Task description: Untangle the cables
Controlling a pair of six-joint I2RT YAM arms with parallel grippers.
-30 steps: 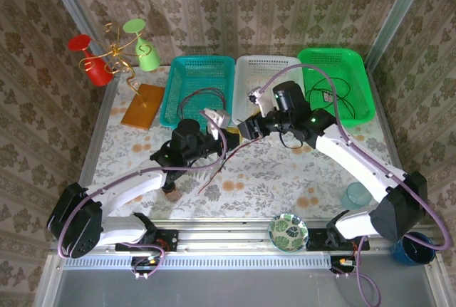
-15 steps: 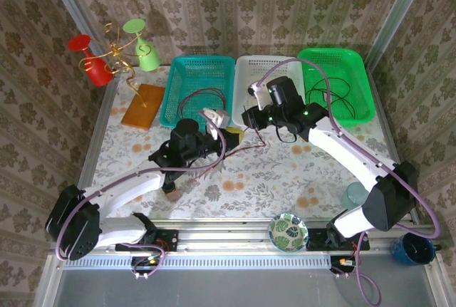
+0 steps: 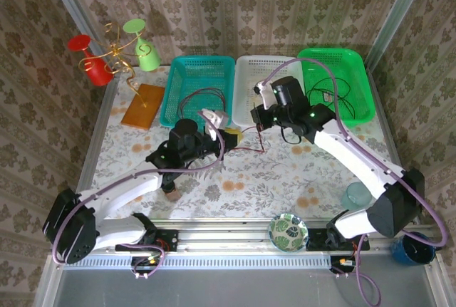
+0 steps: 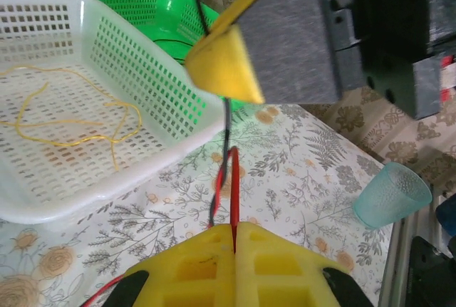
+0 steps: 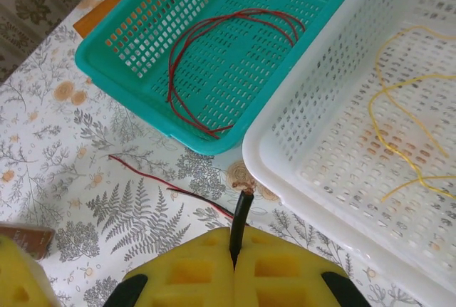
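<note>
My left gripper [image 4: 235, 227] is shut on a red cable [image 4: 234, 193] that rises from between its yellow pads. A red-and-black twisted strand [image 4: 219, 182] runs beside it toward my right gripper [image 5: 234, 234], which is shut on the end of a black cable [image 5: 240, 220]. The two grippers face each other a short way apart over the table, in front of the white basket [image 3: 242, 68]. A loose red cable [image 5: 142, 174] trails on the cloth. A dark red cable [image 5: 228, 50] lies in the teal basket [image 3: 179, 72], a yellow one [image 5: 399, 122] in the white basket, and a black one [image 3: 335, 97] in the green basket [image 3: 360, 72].
A wooden board [image 3: 142, 105] and a mug tree [image 3: 114, 54] stand at the back left. A patterned bowl [image 3: 288, 232], a clear teal cup [image 3: 355, 196] and a blue cup [image 3: 413, 250] sit near the front right. A small brown block [image 5: 21, 239] lies by the left arm.
My right gripper has gone from open to shut on the black cable end and shifted slightly back and right. The left gripper stayed shut on the red cable, barely moving.
</note>
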